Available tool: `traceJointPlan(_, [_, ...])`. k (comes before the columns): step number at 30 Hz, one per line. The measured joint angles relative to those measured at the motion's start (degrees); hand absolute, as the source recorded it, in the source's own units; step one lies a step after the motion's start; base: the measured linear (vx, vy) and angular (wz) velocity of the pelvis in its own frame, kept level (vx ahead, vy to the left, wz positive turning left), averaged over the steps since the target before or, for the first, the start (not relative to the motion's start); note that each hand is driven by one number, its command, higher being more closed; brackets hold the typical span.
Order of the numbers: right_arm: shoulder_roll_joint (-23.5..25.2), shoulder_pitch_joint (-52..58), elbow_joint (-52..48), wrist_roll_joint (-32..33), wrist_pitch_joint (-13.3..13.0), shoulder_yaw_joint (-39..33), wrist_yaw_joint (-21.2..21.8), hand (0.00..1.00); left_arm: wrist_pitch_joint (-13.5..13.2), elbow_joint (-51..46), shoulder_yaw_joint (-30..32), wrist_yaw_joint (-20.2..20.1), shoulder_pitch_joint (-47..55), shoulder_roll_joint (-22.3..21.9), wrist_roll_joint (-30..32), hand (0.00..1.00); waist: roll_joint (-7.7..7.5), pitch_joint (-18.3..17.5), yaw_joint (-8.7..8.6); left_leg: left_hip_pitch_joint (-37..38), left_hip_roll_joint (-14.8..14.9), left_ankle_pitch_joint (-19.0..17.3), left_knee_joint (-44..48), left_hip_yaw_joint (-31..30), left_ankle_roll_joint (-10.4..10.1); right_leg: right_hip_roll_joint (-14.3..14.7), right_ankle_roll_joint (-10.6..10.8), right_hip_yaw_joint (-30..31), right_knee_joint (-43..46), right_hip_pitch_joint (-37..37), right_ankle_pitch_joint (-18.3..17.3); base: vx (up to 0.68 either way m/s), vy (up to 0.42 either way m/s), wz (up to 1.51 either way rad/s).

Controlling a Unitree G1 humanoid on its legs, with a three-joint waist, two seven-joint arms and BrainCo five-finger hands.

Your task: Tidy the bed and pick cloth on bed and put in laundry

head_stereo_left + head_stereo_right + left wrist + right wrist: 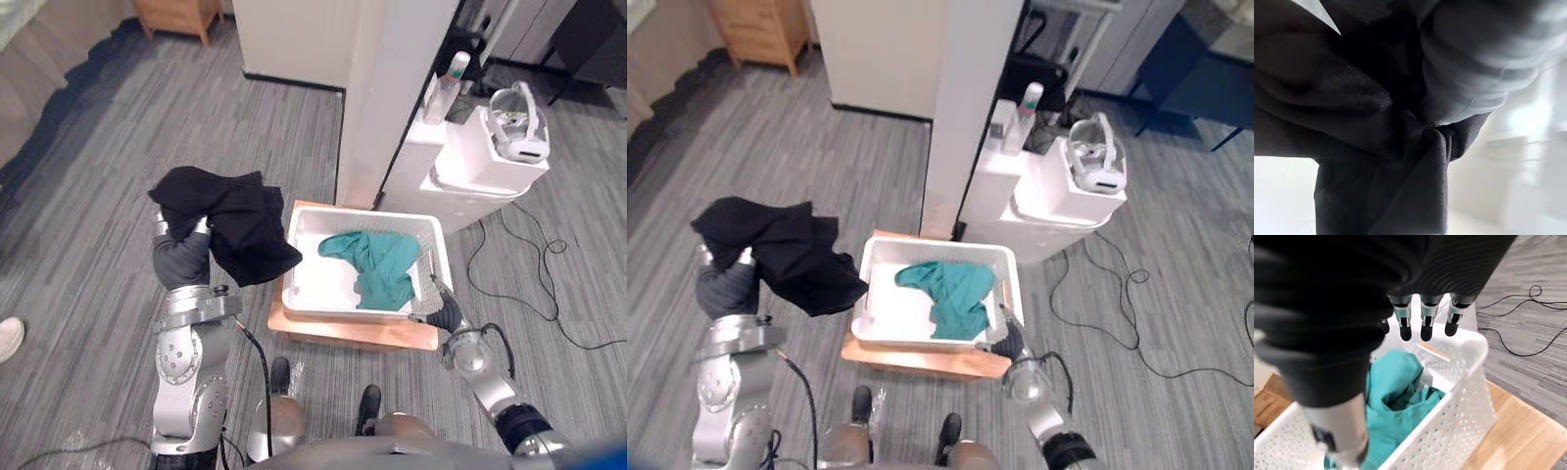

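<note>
A black cloth (235,220) hangs from my left hand (181,259), which is raised and shut on it just left of the white laundry basket (362,212). In the left wrist view, folds of the black cloth (1376,147) are bunched against my fingers. A teal cloth (377,259) lies inside the basket. My right hand (446,315) is at the basket's near right corner. Its fingers (1422,323) hang relaxed over the rim above the teal cloth (1396,391), holding nothing.
The basket sits on a low wooden platform (343,335). Behind it stand a white pillar (392,98) and a white unit (485,162) carrying a headset (517,122) and a bottle (451,83). Cables (549,284) trail on the floor at right. A person's shoe (8,338) shows at far left.
</note>
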Motion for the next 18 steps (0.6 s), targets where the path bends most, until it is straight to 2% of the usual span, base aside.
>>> traceJointPlan(2, [0.0, 1.6, -2.9, -0.9, 1.3, -0.7, -0.6, 0.0, -1.2, -1.4, 2.0, 0.1, -0.6, -0.7, 0.0, 1.0, 1.0, -1.7, -1.14, 1.1, 0.0, -0.2, 0.0, 0.5, 0.0, -0.1, 0.1, 0.3, 0.0, 0.8, -0.1, -0.01, 0.0, -0.09])
traceJointPlan(4, [0.0, 3.0, -6.3, -0.9, 1.7, -1.5, -0.7, 0.0, -1.1, -1.9, 2.4, -0.1, -1.6, -0.7, 0.0, 1.0, 1.79, -2.3, -1.41, 2.3, 0.1, -0.4, 0.0, 1.6, -0.1, 0.0, 0.1, 1.4, -0.1, 1.5, -0.2, -0.04, 0.004, -0.22])
traceJointPlan(6, [0.0, 4.6, -10.4, -0.8, 1.8, -2.6, -0.7, 0.0, 0.4, -1.9, 2.2, -0.6, -3.8, -0.6, 0.0, 1.0, 2.6, -3.3, -2.35, 2.8, 0.1, -1.0, 0.0, 2.0, -0.3, 0.0, 0.3, 1.8, -0.5, 1.5, -0.5, -0.07, 0.011, -0.22])
traceJointPlan(8, [0.1, 6.0, -15.0, -0.9, 1.8, -4.4, -0.1, 0.0, 3.2, -1.5, 1.4, -0.7, -6.9, 0.6, 1.0, 1.0, 3.16, -4.7, -3.48, 3.4, 0.2, -1.2, 0.0, 3.6, -0.2, 0.0, 0.6, 3.3, -1.0, 1.4, -0.3, -0.05, 0.02, -0.32])
traceJointPlan(11, [0.6, 7.5, -18.7, -0.8, 1.6, -6.6, 0.6, 0.0, 4.3, 0.7, -0.3, -0.6, -8.6, 2.2, 2.2, 1.0, 3.16, -6.4, -5.41, 3.6, 0.3, -1.3, 0.0, 5.1, -0.3, 0.1, 0.9, 4.9, -1.1, 0.7, 0.0, 0.0, 0.017, -0.32])
traceJointPlan(15, [2.4, 10.1, -22.0, 1.8, 1.2, -9.5, 2.4, 0.0, 4.2, 6.1, -2.6, -0.6, -9.6, 2.1, 9.8, 1.0, 2.74, -7.5, -7.31, 4.7, 0.6, -1.9, 0.0, 7.9, -0.3, 0.4, 1.1, 7.8, -1.2, 0.4, 0.6, 0.03, 0.016, -0.36])
traceJointPlan(18, [2.7, 14.3, -23.6, 5.0, 1.2, -12.1, 4.8, 0.0, 4.3, 11.9, -3.4, -0.7, -10.7, 2.3, 14.6, 1.0, 3.06, -8.0, -8.58, 5.7, 0.6, -2.5, 0.0, 9.9, -0.4, 0.4, 1.3, 9.5, -0.7, 0.4, 0.8, 0.06, 0.021, -0.3])
